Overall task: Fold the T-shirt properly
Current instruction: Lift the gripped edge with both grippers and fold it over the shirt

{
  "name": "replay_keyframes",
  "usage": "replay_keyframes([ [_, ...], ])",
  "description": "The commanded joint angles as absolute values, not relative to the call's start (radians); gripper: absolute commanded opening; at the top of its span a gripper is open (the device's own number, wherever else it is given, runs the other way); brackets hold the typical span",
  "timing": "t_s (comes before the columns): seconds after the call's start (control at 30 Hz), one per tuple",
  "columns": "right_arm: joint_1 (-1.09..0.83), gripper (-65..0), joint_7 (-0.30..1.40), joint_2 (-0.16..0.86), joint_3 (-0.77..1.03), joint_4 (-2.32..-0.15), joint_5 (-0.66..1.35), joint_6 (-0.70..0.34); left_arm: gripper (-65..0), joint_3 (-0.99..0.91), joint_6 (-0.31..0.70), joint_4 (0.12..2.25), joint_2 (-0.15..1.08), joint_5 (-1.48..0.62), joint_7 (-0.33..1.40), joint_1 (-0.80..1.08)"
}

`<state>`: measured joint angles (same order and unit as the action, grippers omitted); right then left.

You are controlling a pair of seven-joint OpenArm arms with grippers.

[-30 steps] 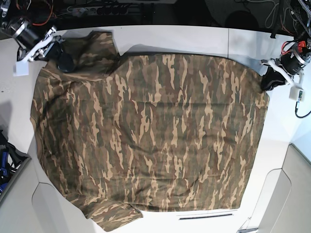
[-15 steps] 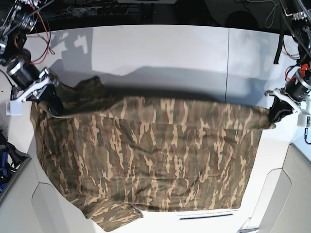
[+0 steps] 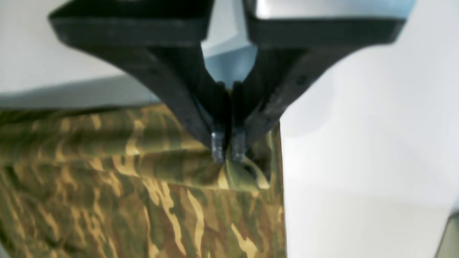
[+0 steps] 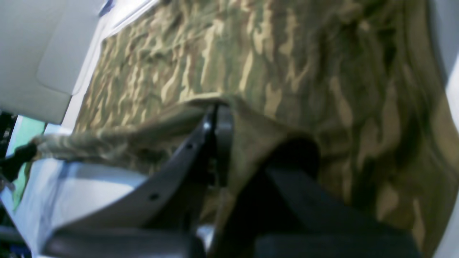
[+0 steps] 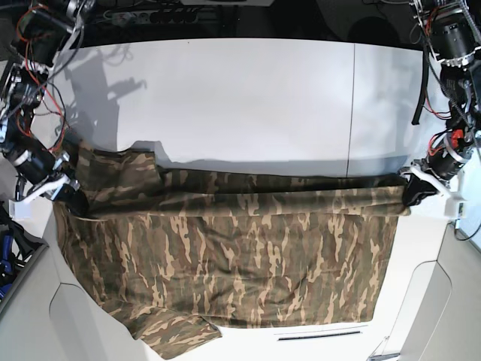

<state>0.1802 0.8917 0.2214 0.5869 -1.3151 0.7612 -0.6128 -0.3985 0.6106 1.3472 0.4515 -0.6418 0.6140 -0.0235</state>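
Note:
The camouflage T-shirt (image 5: 248, 256) lies on the white table (image 5: 248, 98). Its far edge is lifted and stretched in a taut band between my two grippers, above the lower half. My left gripper (image 5: 413, 194), at the base view's right, is shut on the shirt's corner; the left wrist view shows the fingertips (image 3: 217, 150) pinching a fold of cloth (image 3: 107, 186). My right gripper (image 5: 71, 197), at the base view's left, is shut on the shirt near a sleeve; in the right wrist view (image 4: 217, 107) cloth (image 4: 287, 71) drapes over the jaws. The neckband is hidden.
Cables and dark gear (image 5: 45, 30) run along the table's back edge. A blue object (image 5: 6, 252) sits at the left edge. Grey raised panels (image 5: 432, 301) flank the front corners. A narrow slot (image 5: 319, 335) lies at the front edge.
Both grippers have moved toward the front edge, carrying the shirt's far edge with them. The back half of the table is now bare and the shirt is doubling over itself.

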Motion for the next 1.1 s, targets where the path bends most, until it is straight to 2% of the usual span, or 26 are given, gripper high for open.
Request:
replay_keyframes([
  [0.0, 0.226, -65.0, 0.844, 0.241, 0.593, -1.305, 0.766, -0.610, -65.0, -0.391, 0.572, 1.357, 0.477, -0.633, 0.571, -0.051],
  [0.1, 0.286, -65.0, 0.809, 0.241, 0.593, -1.219, 0.728, -0.610, -65.0, -0.351, 0.489, 1.346, 0.477, -0.566, 0.534, -0.072],
  [0.4, 0.404, -65.0, 0.727, 0.244, 0.576, -1.045, 0.612, -0.609, -64.1, -0.320, 0.482, 1.219, 0.477, -0.548, 0.519, -0.166],
  [0.43, 0.411, -65.0, 0.720, 0.249, 0.562, -1.030, 0.595, -0.609, -60.0, -0.320, 0.482, 1.193, 0.477, -0.549, 0.520, -0.179],
  [0.5, 0.419, -65.0, 0.685, 0.253, 0.526, -1.012, 0.544, -0.606, -46.6, -0.320, 0.482, 1.145, 0.477, -0.549, 0.521, -0.200],
  [0.53, 0.421, -60.7, 0.662, 0.252, 0.509, -1.011, 0.509, -0.606, -39.7, -0.320, 0.482, 1.123, 0.477, -0.550, 0.521, -0.209],
  [0.57, 0.421, -50.9, 0.639, 0.252, 0.491, -1.011, 0.476, -0.606, -34.1, -0.320, 0.482, 1.102, 0.477, -0.551, 0.521, -0.215],
  [0.63, 0.421, -33.7, 0.617, 0.252, 0.459, -1.011, 0.447, -0.599, -30.5, -0.320, 0.482, 1.079, 0.477, -0.557, 0.522, -0.219],
  [0.67, 0.421, -28.8, 0.617, 0.252, 0.448, -1.011, 0.448, -0.594, -30.5, -0.320, 0.482, 1.078, 0.477, -0.556, 0.529, -0.218],
  [0.87, 0.419, -27.5, 0.773, 0.252, 0.474, -1.052, 0.522, -0.576, -30.6, -0.331, 0.491, 1.086, 0.492, -0.611, 0.634, -0.217],
  [1.07, 0.364, -27.5, 0.871, 0.252, 0.632, -1.179, 0.599, -0.577, -30.6, -0.451, 0.599, 1.086, 0.496, -0.750, 0.764, -0.197],
])
